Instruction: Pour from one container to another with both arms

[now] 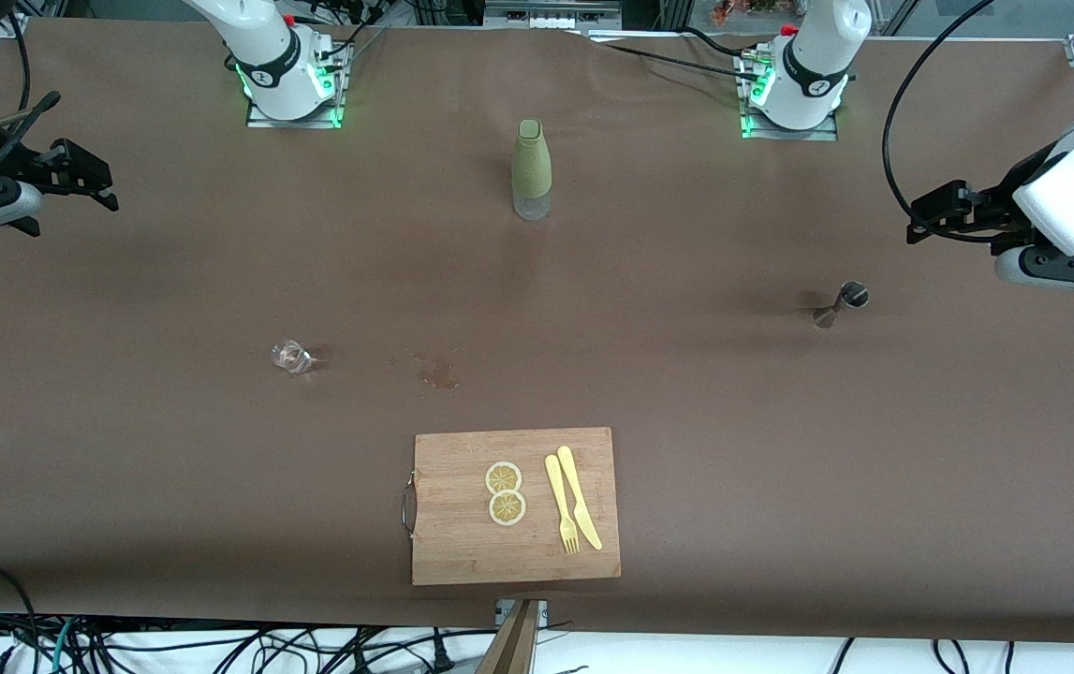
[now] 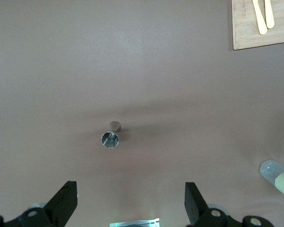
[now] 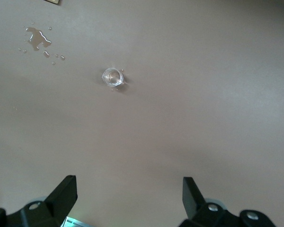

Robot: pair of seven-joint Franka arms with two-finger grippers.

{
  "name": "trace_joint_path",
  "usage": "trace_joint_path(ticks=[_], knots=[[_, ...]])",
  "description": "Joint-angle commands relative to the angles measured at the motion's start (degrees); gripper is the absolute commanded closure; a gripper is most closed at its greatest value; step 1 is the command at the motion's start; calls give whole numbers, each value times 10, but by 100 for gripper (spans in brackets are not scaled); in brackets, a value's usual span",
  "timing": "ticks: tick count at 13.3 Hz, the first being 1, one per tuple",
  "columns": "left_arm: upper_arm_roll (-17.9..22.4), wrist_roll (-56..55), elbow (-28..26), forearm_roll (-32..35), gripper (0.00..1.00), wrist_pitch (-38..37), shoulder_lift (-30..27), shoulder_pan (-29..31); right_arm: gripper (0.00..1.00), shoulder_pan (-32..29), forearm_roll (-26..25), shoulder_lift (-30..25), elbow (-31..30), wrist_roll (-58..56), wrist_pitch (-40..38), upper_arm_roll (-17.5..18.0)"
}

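A small metal jigger [image 1: 842,303] [image 2: 110,138] stands on the brown table toward the left arm's end. A small clear glass [image 1: 291,356] [image 3: 112,76] stands toward the right arm's end. A green bottle with a clear base [image 1: 532,168] [image 2: 279,177] stands upright between the two arm bases. My left gripper [image 1: 932,215] [image 2: 131,204] hangs open and empty over the table's end, apart from the jigger. My right gripper [image 1: 92,183] [image 3: 128,198] hangs open and empty over the other end, apart from the glass.
A wet spill [image 1: 438,374] [image 3: 38,39] marks the cloth between the glass and a wooden cutting board [image 1: 462,552] [image 2: 246,33]. The board lies near the front edge and carries two lemon slices [image 1: 505,492], a yellow fork and a knife [image 1: 574,510].
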Motion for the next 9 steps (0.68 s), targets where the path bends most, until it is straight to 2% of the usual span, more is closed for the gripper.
trace_joint_path(ticks=[1,9], knots=[[1,0,23,1,0,-3,12,1,1,-1,-7,7,16,0,-14,3],[1,0,23,-1,0,-3,15,5,1,-2,0,16,-1,-20,-24,5]])
